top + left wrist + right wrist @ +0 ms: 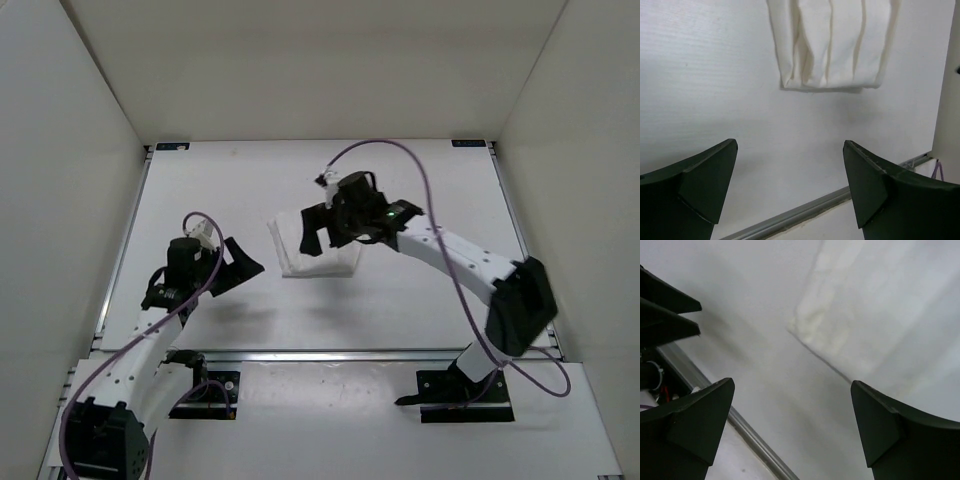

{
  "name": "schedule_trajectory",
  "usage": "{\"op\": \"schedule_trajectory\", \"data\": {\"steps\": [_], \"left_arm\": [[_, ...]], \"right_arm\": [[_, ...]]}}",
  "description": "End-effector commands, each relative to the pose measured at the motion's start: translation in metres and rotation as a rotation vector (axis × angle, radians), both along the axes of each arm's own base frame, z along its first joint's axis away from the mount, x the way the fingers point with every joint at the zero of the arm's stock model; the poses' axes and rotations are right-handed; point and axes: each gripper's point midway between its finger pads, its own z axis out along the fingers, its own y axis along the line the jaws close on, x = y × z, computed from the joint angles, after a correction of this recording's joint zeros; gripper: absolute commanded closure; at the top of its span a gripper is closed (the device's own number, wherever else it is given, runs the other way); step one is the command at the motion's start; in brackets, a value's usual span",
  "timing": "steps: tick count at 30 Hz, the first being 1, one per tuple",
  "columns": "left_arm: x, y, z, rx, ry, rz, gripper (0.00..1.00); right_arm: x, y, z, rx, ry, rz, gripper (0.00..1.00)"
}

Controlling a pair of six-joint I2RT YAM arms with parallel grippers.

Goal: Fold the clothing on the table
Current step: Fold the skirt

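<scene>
Two black two-finger grippers hang over the flat matte white table (200, 180), and neither one holds anything.

On the left of the top view, the left gripper (789, 145) has its fingers wide apart over bare table. The soft white folded cloth garment (310, 258) lies just to its right, near the middle of the table, and does not touch this gripper. In the left wrist view it sits at the top middle of the frame. It has soft ridges running along it and a neat near edge.

Further right, the right gripper (792, 381) hangs over the upper right part of the garment. Its fingers are wide apart too, and I cannot see them touching the cloth. In the right wrist view one corner of the garment shows near the middle, and the rest fills the upper right.

The garment looks like a small tidy block, so I think the folding is nearly done, or needs one more fold. To do that fold well, each gripper should go down low to a corner on the same edge. It should pinch all the layers, not just the top one. Both should lift only a little and move at the same speed, so the cloth does not twist. They should let go only when the edges line up. The ridges may bunch up, so a slow, flat pull would help.
</scene>
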Motion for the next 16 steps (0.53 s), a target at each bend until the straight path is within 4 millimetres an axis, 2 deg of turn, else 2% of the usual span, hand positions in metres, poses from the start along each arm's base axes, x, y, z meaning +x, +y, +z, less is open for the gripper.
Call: {"op": "schedule_trajectory", "data": {"steps": [1,2,4,5,7,8,9,11,12,13,16], "left_arm": [[0.005,-0.004,0.02,0.123,-0.017,-0.151,0.01],[0.007,-0.002,0.022,0.155,0.012,-0.156,0.01],[0.005,0.005,0.022,0.224,0.034,-0.188,0.01],[0.004,0.008,0.021,0.253,0.047,-0.201,0.02],[0.0,0.013,0.021,0.284,0.051,-0.206,0.01],[-0.002,0.015,0.018,0.294,0.056,-0.21,0.01],[-0.006,0.016,0.016,0.292,0.053,-0.21,0.01],[-0.011,0.013,0.013,0.285,0.054,-0.23,0.01],[-0.013,0.012,0.011,0.283,0.057,-0.235,0.02],[-0.015,0.011,0.009,0.281,0.067,-0.247,0.01],[-0.023,0.011,0.003,0.319,0.118,-0.285,0.01]], "right_arm": [[-0.013,-0.1,-0.007,-0.211,0.004,-0.137,0.0],[-0.016,-0.122,-0.014,-0.278,0.004,-0.177,0.0],[-0.039,-0.165,-0.019,-0.345,-0.01,-0.227,0.01],[-0.046,-0.176,-0.023,-0.361,-0.003,-0.234,0.01],[-0.057,-0.216,-0.027,-0.391,-0.023,-0.318,0.01],[-0.062,-0.223,-0.028,-0.383,-0.027,-0.33,0.01],[-0.067,-0.239,-0.033,-0.381,-0.027,-0.363,0.01],[-0.073,-0.253,-0.037,-0.352,-0.039,-0.379,0.01],[-0.077,-0.262,-0.049,-0.354,0.002,-0.407,0.01],[-0.079,-0.269,-0.054,-0.349,0.008,-0.429,0.01],[-0.082,-0.259,-0.052,-0.325,0.009,-0.38,0.01]]}}
